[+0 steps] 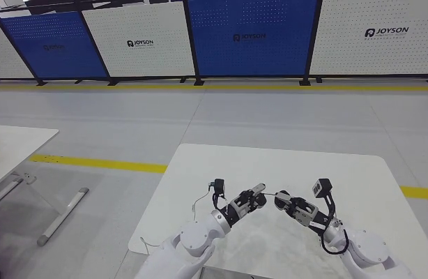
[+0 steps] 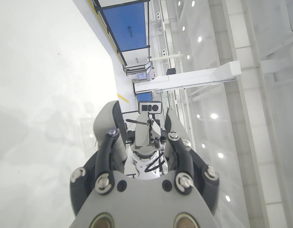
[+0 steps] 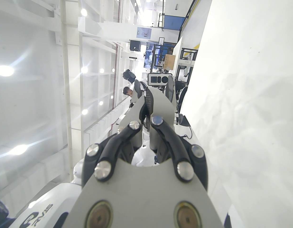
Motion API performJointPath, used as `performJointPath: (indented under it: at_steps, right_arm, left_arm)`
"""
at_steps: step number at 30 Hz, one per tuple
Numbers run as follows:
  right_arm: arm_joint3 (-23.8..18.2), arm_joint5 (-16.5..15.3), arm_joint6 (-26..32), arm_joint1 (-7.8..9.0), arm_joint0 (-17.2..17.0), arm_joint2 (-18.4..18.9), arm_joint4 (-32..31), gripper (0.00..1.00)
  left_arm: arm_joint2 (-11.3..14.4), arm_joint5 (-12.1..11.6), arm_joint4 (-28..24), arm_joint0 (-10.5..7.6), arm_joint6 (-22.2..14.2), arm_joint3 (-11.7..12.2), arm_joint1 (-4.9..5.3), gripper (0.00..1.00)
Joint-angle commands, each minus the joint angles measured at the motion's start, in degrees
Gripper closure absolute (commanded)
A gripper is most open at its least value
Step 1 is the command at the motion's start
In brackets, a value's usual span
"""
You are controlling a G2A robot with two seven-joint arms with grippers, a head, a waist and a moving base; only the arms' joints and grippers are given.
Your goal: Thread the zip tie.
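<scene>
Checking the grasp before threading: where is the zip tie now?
The zip tie is held in the right gripper above the white table in the top view. Its free end points toward the open left gripper facing it.

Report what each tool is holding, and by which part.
The right tool pinches the zip tie by its strap, a free length sticking out; the left tool, open, holds nothing.
</scene>
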Motion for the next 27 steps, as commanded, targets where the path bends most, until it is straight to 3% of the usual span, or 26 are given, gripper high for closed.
performJointPath:
  at_steps: [1,4,8,15,22,27]
  right_arm:
    - [0.00,0.00,0.00,0.00,0.00,0.00,0.00,1.00]
    - [0.00,0.00,0.00,0.00,0.00,0.00,0.00,1.00]
    - [0.00,0.00,0.00,0.00,0.00,0.00,0.00,1.00]
    - [0.00,0.00,0.00,0.00,0.00,0.00,0.00,1.00]
    - [0.00,0.00,0.00,0.00,0.00,0.00,0.00,1.00]
    - [0.00,0.00,0.00,0.00,0.00,0.00,0.00,1.00]
  left_arm:
    - [-0.05,0.16,-0.23,-0.13,-0.28,0.03,-0.02,1.00]
    - [-0.10,0.52,-0.94,-0.19,-0.90,-0.24,-0.04,0.93]
    - [-0.08,0.79,-0.92,-0.14,-1.66,-0.57,-0.02,0.61]
    - [0.06,1.14,-1.37,-0.18,-2.02,-0.49,-0.10,0.49]
    - [0.27,1.06,-1.63,-0.29,-2.22,-0.60,-0.20,0.57]
    - [0.35,0.84,-1.41,-0.33,-2.26,-0.57,-0.24,0.70]
